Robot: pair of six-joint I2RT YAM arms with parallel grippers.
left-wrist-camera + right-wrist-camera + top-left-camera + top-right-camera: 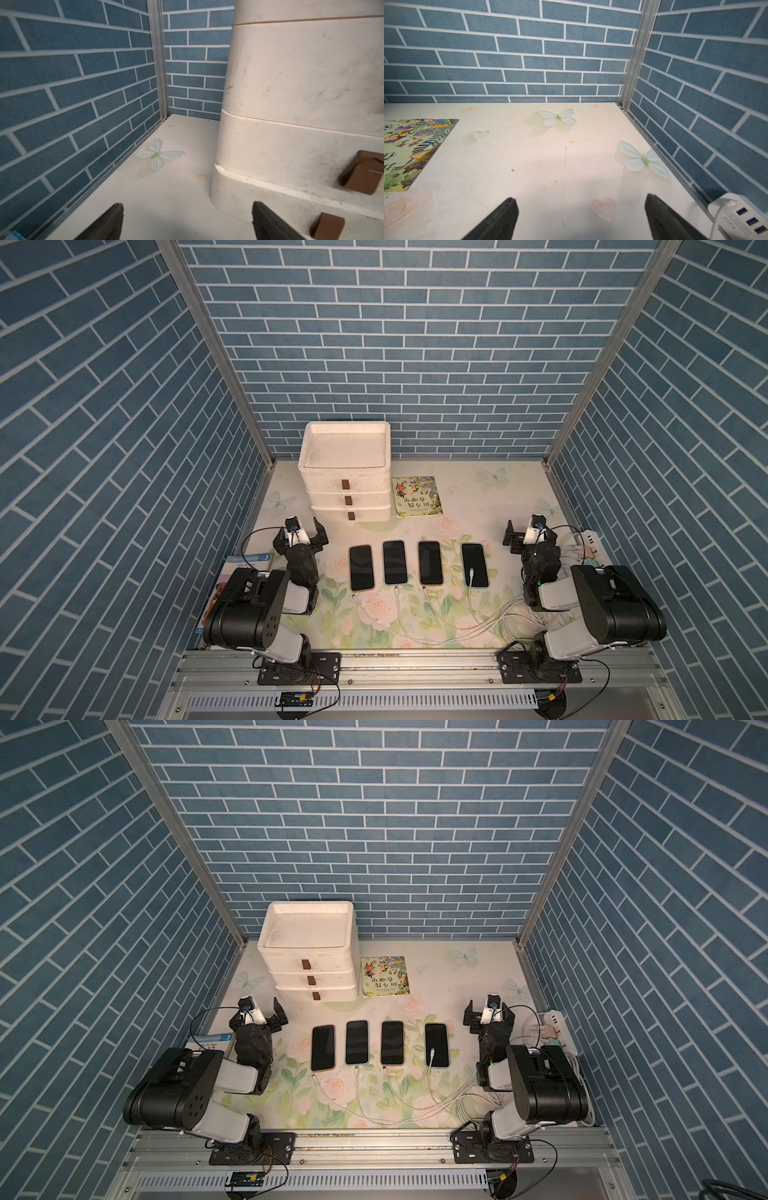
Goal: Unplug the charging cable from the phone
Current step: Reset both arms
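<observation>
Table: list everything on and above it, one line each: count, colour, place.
phones: four, black screens, in a row across mid-table
charging cables: four, white, trailing from the phones' near ends toward the right side
drawer unit: one, white with three brown handles, at the back wall
picture book: one, multicoloured, flat beside the drawer unit
second book: one, blue and white, at the table's left edge
USB power strip: one, white, at the table's right edge
table: one, pale floral print
left gripper: one, black, open, empty
right gripper: one, black, open, empty
</observation>
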